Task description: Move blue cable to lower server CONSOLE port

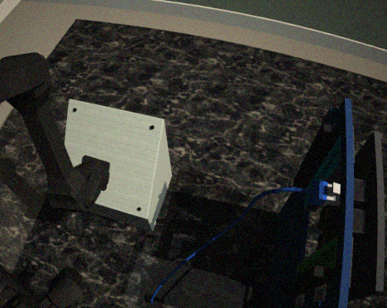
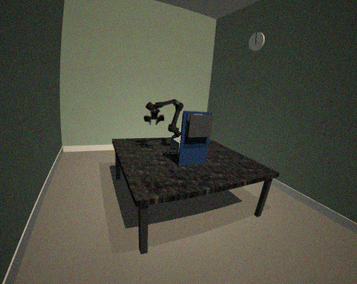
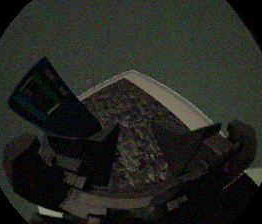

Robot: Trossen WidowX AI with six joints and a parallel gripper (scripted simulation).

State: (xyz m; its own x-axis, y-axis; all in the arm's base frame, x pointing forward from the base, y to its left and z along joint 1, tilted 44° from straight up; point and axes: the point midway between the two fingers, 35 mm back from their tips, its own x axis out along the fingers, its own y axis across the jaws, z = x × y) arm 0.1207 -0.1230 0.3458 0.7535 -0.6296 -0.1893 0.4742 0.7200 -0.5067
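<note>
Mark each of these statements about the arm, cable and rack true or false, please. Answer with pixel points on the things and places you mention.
1. The gripper (image 2: 154,121) (image 3: 135,124) is clamped on the plug. False: its fingers stand apart, with nothing between them.
2. The blue cable (image 1: 224,233) runs to the blue-framed rack (image 1: 346,166) (image 2: 194,156). True.
3. The wall clock (image 2: 256,41) is square. False: it is round.
4. The pale box (image 1: 117,145) has dark round spots near its corners. True.
5. The rack lies flat on the table (image 2: 203,179). False: it stands upright.
</note>
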